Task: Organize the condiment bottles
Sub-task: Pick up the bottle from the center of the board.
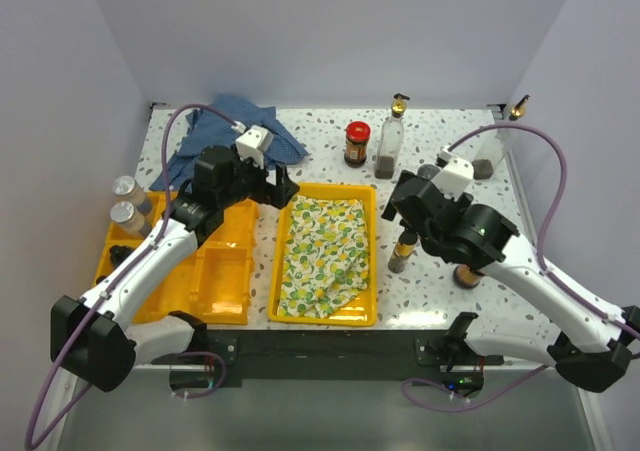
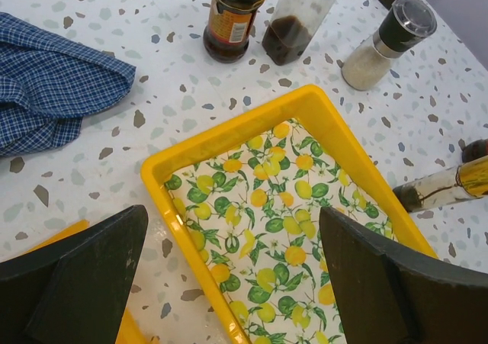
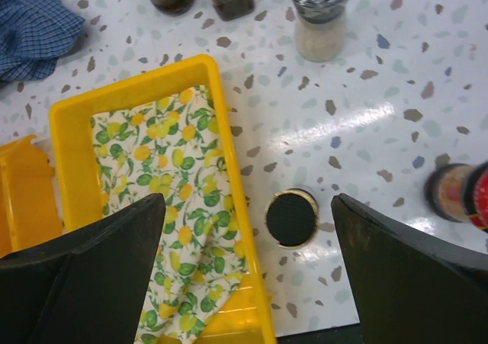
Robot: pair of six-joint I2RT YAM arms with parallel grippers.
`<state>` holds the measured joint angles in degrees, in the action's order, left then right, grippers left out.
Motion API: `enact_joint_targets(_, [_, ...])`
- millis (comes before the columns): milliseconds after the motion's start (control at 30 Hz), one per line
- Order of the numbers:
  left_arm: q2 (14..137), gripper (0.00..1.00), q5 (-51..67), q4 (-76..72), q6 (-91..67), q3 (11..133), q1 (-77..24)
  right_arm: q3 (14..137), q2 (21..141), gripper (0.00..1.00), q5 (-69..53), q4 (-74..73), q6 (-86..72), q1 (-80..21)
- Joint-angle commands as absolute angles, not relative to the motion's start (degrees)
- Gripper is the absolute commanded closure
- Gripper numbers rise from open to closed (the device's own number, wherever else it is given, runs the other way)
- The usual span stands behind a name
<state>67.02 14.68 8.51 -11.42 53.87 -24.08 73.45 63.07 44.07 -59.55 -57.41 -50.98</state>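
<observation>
My left gripper [image 1: 283, 184] is open and empty over the far left corner of the middle yellow tray [image 2: 229, 134]. My right gripper [image 1: 398, 206] is open and empty above a black-capped bottle [image 1: 402, 253], seen from the top between its fingers in the right wrist view [image 3: 291, 218]. A red-lidded jar [image 1: 357, 143] and a clear glass bottle with a gold pourer [image 1: 390, 136] stand at the back. A grey-capped shaker [image 2: 389, 43] stands to their right. A red-lidded jar [image 3: 457, 194] stands near the right arm. Two grey-capped shakers [image 1: 127, 203] stand at the far left.
A lemon-print cloth [image 1: 325, 256] lines the middle tray. A yellow compartment tray [image 1: 215, 271] lies under the left arm. A blue checked cloth [image 1: 235, 131] is crumpled at the back left. Another gold-pourer bottle [image 1: 508, 131] stands at the back right corner.
</observation>
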Motion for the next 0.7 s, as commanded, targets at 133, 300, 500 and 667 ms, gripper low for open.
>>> enact_joint_targets(133, [65.0, 0.00, 9.7, 5.4, -11.0, 53.3, -24.3, 66.4, 56.1, 0.11, 44.0, -70.1, -62.1, -50.9])
enact_joint_targets(300, [64.0, 0.00, 8.5, 5.1, -11.2, 53.0, -24.3, 61.8, 55.0, 0.10, 40.5, -63.1, -54.4, -50.9])
enact_joint_targets(500, [64.0, 0.01, 7.9, 5.2, -11.3, 52.7, -24.4, 58.4, 53.4, 0.16, 33.5, -51.8, -44.2, -50.9])
enact_joint_targets(667, [64.4, 0.02, 8.3, 5.7, -11.9, 53.3, -24.4, 59.0, 54.8, 0.16, 34.0, -52.6, -42.7, -50.9])
